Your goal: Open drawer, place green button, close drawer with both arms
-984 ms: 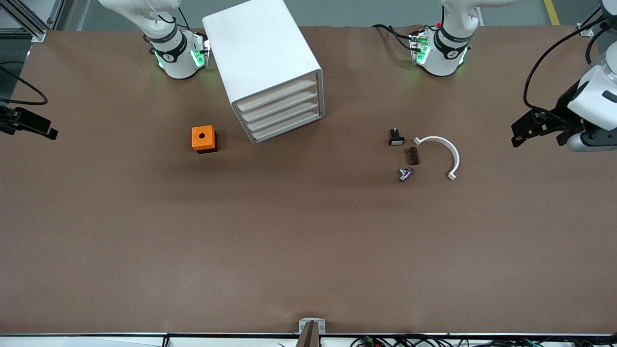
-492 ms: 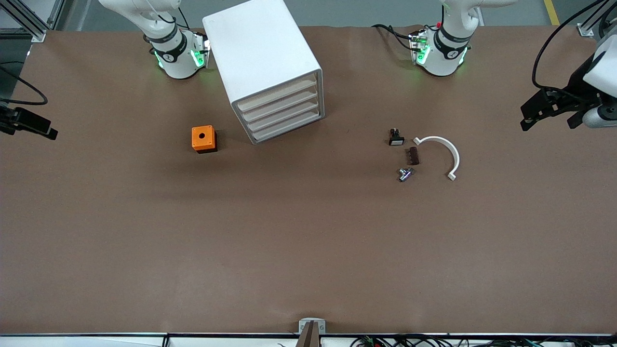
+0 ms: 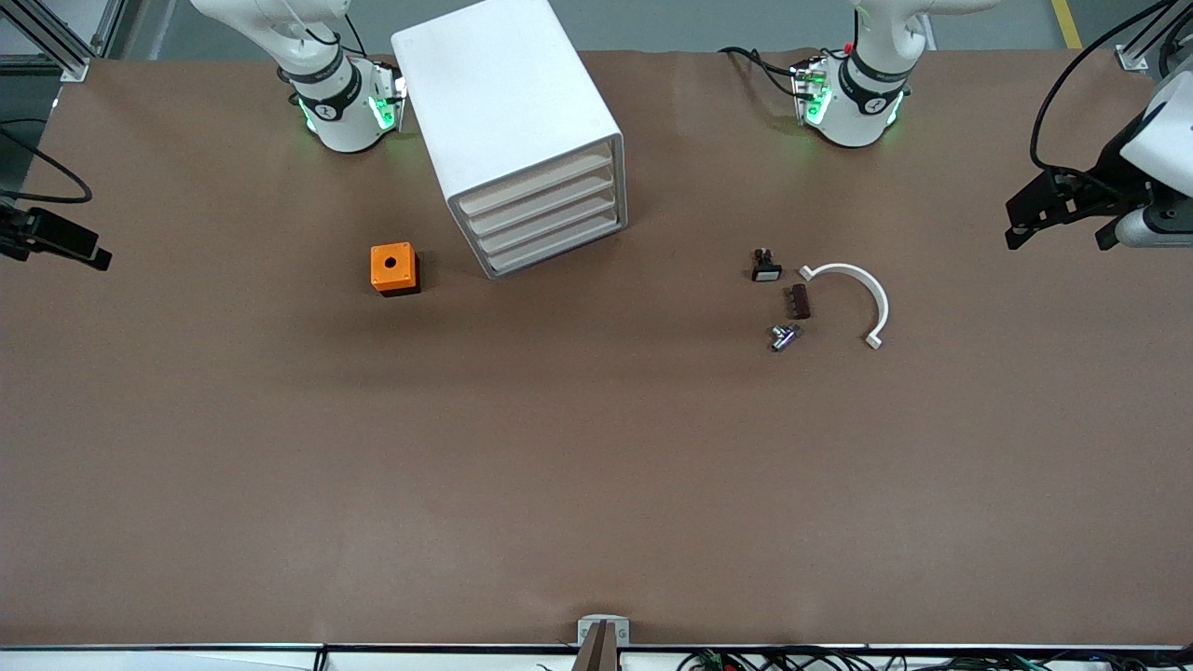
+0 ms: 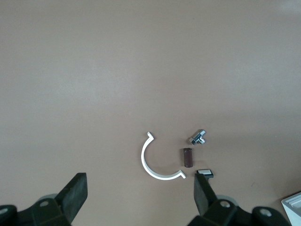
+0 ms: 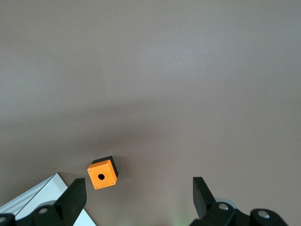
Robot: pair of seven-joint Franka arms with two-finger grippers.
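Note:
The white four-drawer cabinet (image 3: 508,112) stands between the arms' bases, and its third drawer (image 3: 547,228) is closed like the others. The button (image 3: 783,336) (image 4: 198,137) is a tiny, shiny-capped piece lying on the table toward the left arm's end. My left gripper (image 3: 1061,226) (image 4: 140,188) hangs open and empty over that end of the table, well clear of the button. My right gripper (image 3: 58,244) (image 5: 138,190) is open and empty over the right arm's end, with the cabinet's corner (image 5: 42,193) in its view.
An orange cube with a hole (image 3: 393,268) (image 5: 102,173) sits beside the cabinet. Close to the button lie a black white-faced button (image 3: 766,268), a dark brown block (image 3: 799,301) (image 4: 188,157) and a white curved clip (image 3: 856,296) (image 4: 157,162).
The left gripper has shifted toward the bases' edge of the table and a little outward, then nearly stopped. The right gripper and the objects have not moved.

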